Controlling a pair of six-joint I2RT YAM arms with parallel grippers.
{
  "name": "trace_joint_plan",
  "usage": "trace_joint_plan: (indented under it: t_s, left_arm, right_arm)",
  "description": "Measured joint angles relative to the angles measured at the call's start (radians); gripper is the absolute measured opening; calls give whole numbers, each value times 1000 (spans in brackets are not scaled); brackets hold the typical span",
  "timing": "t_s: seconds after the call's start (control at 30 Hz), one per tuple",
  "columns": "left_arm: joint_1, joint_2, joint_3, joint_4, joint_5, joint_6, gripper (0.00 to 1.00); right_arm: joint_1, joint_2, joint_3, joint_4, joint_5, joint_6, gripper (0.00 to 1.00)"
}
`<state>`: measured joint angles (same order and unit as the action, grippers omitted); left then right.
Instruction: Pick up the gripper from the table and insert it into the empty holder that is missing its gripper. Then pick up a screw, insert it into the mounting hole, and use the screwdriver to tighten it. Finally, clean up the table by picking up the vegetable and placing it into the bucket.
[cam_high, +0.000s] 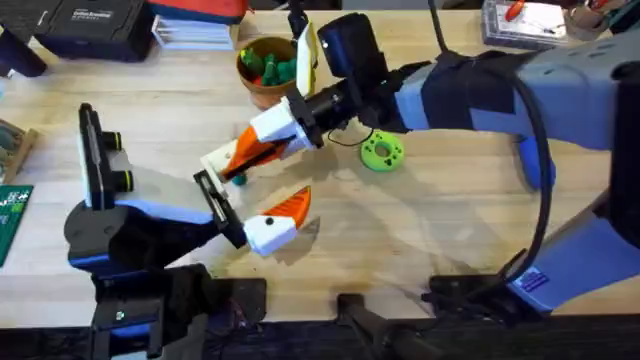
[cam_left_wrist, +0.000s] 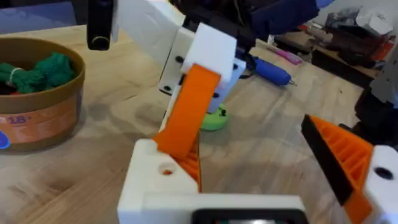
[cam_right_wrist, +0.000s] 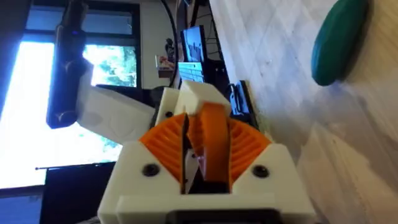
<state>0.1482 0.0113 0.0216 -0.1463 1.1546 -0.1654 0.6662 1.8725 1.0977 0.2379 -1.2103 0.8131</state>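
My right gripper (cam_high: 265, 145) is shut on the orange gripper piece (cam_left_wrist: 189, 112), also seen as the orange piece (cam_right_wrist: 211, 140) between its ribbed pads. The piece's lower end sits in the white empty holder (cam_left_wrist: 155, 180) of my left gripper (cam_high: 265, 182), which stands wide open with its one orange finger (cam_left_wrist: 345, 158) far to the side. The dark green vegetable (cam_high: 238, 178) lies on the table just under both grippers, and the vegetable (cam_right_wrist: 339, 40) shows beyond the right fingers. The bucket (cam_high: 268, 65) stands behind them. The blue screwdriver (cam_left_wrist: 270, 70) lies past the right gripper. The screw is out of view.
A lime-green disc with holes (cam_high: 382, 152) lies right of the grippers. Black cases and boxes (cam_high: 90, 25) line the back edge, and a green circuit board (cam_high: 12, 215) sits at the far left. The right arm (cam_high: 480, 90) spans the table's right half.
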Motion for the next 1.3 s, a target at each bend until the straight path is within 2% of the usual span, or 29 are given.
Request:
trace_joint_plan:
  t_s: [0.23, 0.47, 0.67, 0.8, 0.87, 1.07, 1.2, 1.3]
  left_arm:
    - [-51, -7, 0, -17, 142, 23, 986]
    - [-61, -7, -5, -26, 221, 22, 986]
    - [-61, -7, -6, -29, 243, 22, 986]
    - [-61, -7, -6, -29, 245, 22, 986]
    - [-61, -7, -6, -29, 245, 22, 986]
    - [-61, -7, -6, -29, 246, 22, 986]
    - [-61, -7, -6, -30, 248, 22, 986]
    - [-61, -7, -6, -30, 248, 22, 986]
  right_arm:
    - [51, 0, -1, 1, -6, -5, 548]
    - [44, 0, -1, 13, -8, -13, 979]
    - [17, 0, -1, 13, 14, -18, 994]
    - [-39, -5, -1, -3, 84, -48, 994]
    - [-79, -26, -1, -62, 136, -75, 994]
    - [-192, -187, 3, -406, 330, -239, 995]
    - [-216, -338, 31, -695, 557, -405, 995]
    - [-212, -450, 43, -850, 742, -505, 995]
